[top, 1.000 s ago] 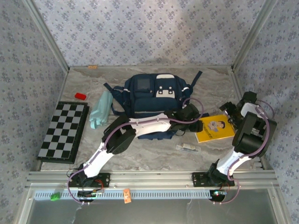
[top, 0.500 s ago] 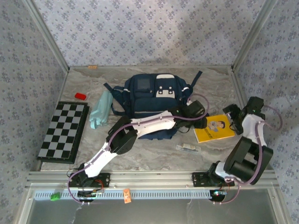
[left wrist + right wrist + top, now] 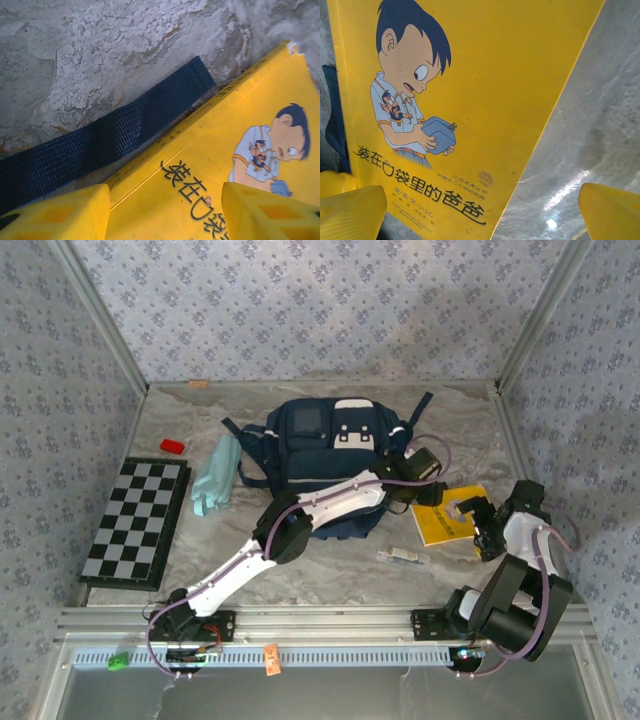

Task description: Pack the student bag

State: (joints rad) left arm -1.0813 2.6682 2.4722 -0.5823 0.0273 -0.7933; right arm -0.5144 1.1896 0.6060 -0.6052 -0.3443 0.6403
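Over the right side of the yellow book (image 3: 520, 75), the right gripper (image 3: 466, 510), having swung in, is hovering wide open and empty, while the left gripper (image 3: 165, 212) is reaching its left edge, part-open and gripping nothing, likely setting up a lift toward the student bag (image 3: 330, 440) lying just beyond.

Your table: grey marbled top (image 3: 330, 578), six things lying on it
Take the middle of the top as your dial: the student bag (image 3: 330, 445) lies flat at 12 o'clock, one dark strap (image 3: 100, 140) stretched on the marble just beside the edge of the yellow book (image 3: 440, 527), which you see flat at 3 to 4 o'clock. A small pale object (image 3: 403, 556) sits at 5 o'clock, near the book's near edge. The checkerboard (image 3: 135, 520) is at 8 to 9 o'clock against the left side, a pale green cloth (image 3: 215, 475) lies between it and the bag, and a small red block (image 3: 172, 446) sits at 10 o'clock
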